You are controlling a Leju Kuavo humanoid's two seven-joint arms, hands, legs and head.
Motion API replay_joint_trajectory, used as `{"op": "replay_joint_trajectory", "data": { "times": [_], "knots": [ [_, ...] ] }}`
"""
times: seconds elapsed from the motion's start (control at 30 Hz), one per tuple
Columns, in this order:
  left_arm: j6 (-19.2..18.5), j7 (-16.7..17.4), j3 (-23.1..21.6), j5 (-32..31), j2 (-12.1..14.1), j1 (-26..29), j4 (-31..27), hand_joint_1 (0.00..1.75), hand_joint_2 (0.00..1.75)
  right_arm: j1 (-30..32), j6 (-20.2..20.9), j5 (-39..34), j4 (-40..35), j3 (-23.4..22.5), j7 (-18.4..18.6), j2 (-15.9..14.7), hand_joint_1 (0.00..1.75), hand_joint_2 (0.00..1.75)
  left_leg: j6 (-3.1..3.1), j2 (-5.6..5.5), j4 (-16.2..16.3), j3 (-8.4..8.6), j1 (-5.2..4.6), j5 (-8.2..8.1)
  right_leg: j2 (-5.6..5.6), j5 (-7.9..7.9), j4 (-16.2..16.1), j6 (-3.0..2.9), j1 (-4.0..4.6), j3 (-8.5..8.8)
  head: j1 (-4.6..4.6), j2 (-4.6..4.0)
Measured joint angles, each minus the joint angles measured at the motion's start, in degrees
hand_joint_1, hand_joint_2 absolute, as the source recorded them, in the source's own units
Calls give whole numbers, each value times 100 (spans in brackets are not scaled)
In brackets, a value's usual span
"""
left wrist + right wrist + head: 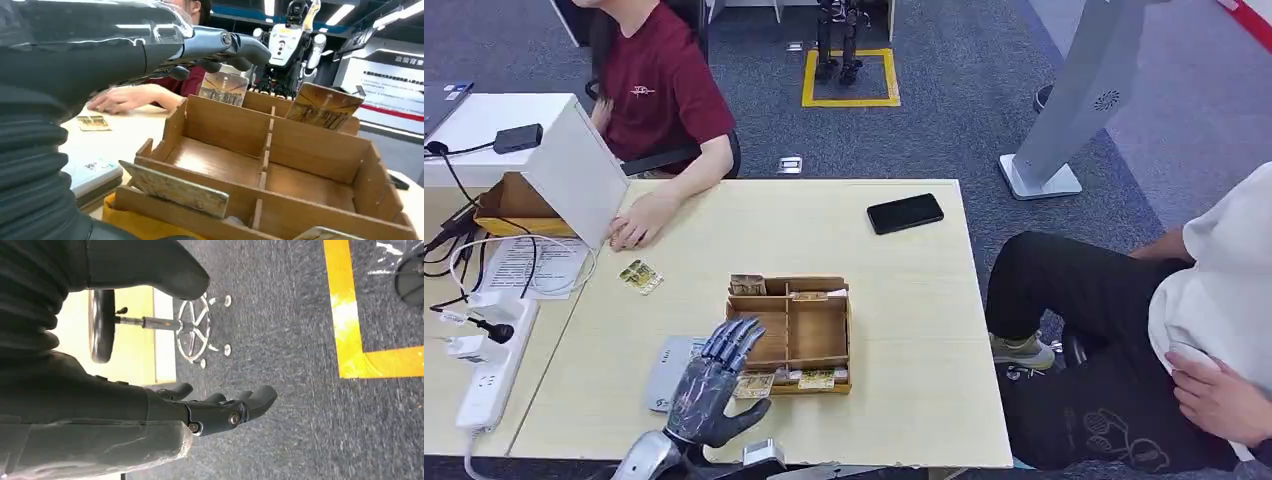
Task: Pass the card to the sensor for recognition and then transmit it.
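We hold our left hand (719, 385) over the near left corner of the wooden organiser (817, 330), fingers spread apart and holding nothing; we judge it is poised there because the cards stand on edge in the narrow front slot, where they can be taken from above by their top rim; the card (753, 385) nearest our fingers leans in that slot just beside them, and the left wrist view shows it (175, 189) tilted against the front wall, its long edge free. Other cards (223, 88) stand in the far slot of the organiser, upright for the same reason; one more card (640, 276) lies flat on the surface (904, 300), well apart, near a person's resting hand (637, 222). A flat grey device (667, 372) lies on the surface just left of the organiser, partly under our hand; we take it for the sensor, placed close so that a lifted card needs only a short sideways move, though we cannot be sure of its function. A black phone (905, 213) lies far off toward the back edge; it plays no part. Our right hand (220, 407) hangs beside the body over the carpet (300, 390), fingers loosely apart and empty, kept out of the way. The card is not yet grasped; the task stands at its start.
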Motion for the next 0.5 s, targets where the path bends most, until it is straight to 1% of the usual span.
{"op": "replay_joint_trajectory", "data": {
  "times": [0.03,0.07,0.1,0.13,0.17,0.2,0.23,0.5],
  "knots": [
    [-4,-13,0,13,-9,-6,7,0,175,-13,17,4,-11,-28,7,0,0,175,0,0,0,0,0,0,0,0,0,0,0,0,0,0],
    [-9,-22,0,22,-17,-11,11,157,175,-28,35,7,-26,-46,13,0,0,175,0,0,0,1,0,0,0,0,0,0,0,0,0,0],
    [-35,-42,0,66,-31,-15,15,152,175,-36,37,9,-35,-57,13,0,0,175,0,1,0,1,0,0,0,0,0,0,0,0,-2,0],
    [-75,-72,0,145,-39,-20,17,169,175,-45,37,13,-37,-74,13,0,0,175,0,0,0,1,0,0,0,0,0,0,0,0,0,0],
    [-150,-116,0,253,-42,-28,20,148,175,-63,33,28,-37,-103,11,0,0,175,0,0,0,0,0,0,0,0,0,0,0,0,0,0],
    [-190,-140,0,328,-50,-28,20,152,175,-80,11,70,-37,-140,0,0,0,175,0,0,0,2,0,0,0,0,0,0,0,0,-2,0],
    [-221,-166,0,378,-61,-27,20,148,175,-85,-15,98,-33,-168,-13,0,0,175,0,0,0,1,0,0,0,0,0,0,0,0,0,0],
    [-260,-188,0,428,-94,-24,20,148,175,-96,-77,129,13,-216,-72,0,0,175,0,0,0,0,0,0,0,0,0,0,0,-1,0,0]
  ]
}}
